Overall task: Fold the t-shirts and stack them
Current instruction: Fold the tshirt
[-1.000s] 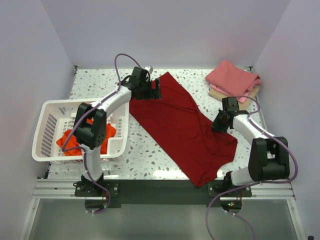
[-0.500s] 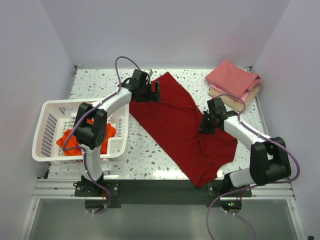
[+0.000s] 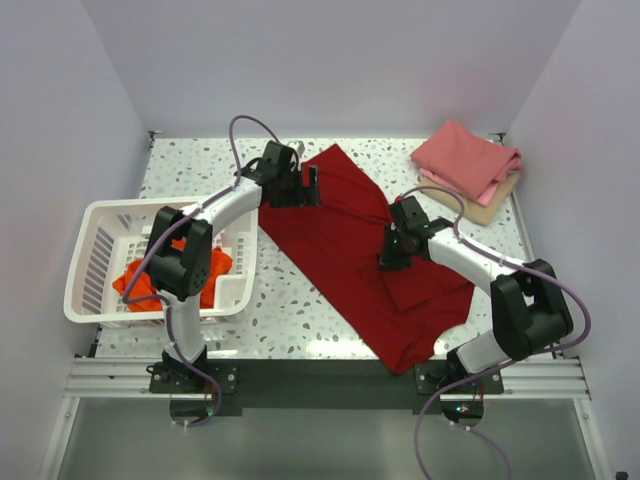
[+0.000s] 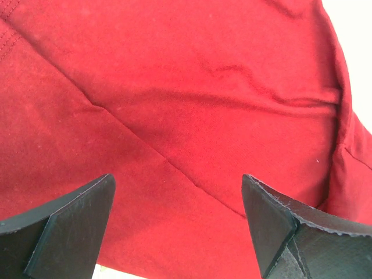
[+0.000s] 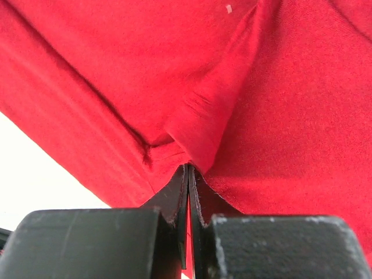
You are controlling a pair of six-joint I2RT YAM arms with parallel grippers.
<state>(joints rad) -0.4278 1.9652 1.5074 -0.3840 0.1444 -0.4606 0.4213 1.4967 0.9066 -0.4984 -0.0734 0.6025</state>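
Note:
A large dark crimson t-shirt (image 3: 345,235) lies spread diagonally across the table. My left gripper (image 3: 313,186) hovers open over its far left part. In the left wrist view both fingers (image 4: 70,226) stand wide apart above the crimson cloth (image 4: 192,104), with nothing between them. My right gripper (image 3: 389,254) is shut on a pinch of the shirt's right edge and holds it over the middle of the shirt. The right wrist view shows the cloth (image 5: 273,116) caught at the closed tips of that gripper (image 5: 189,173). A bright orange-red t-shirt (image 3: 140,280) sits in the basket. Folded pink (image 3: 465,155) and tan (image 3: 492,207) t-shirts are stacked at the far right.
The white slotted basket (image 3: 95,215) stands at the left edge of the speckled table (image 3: 195,165). Walls close the table in at the back and on both sides. The arm bases sit on the rail along the near edge.
My right gripper has travelled left and away from the table's right edge, dragging the shirt's right edge over the body of the shirt. The left gripper has barely moved.

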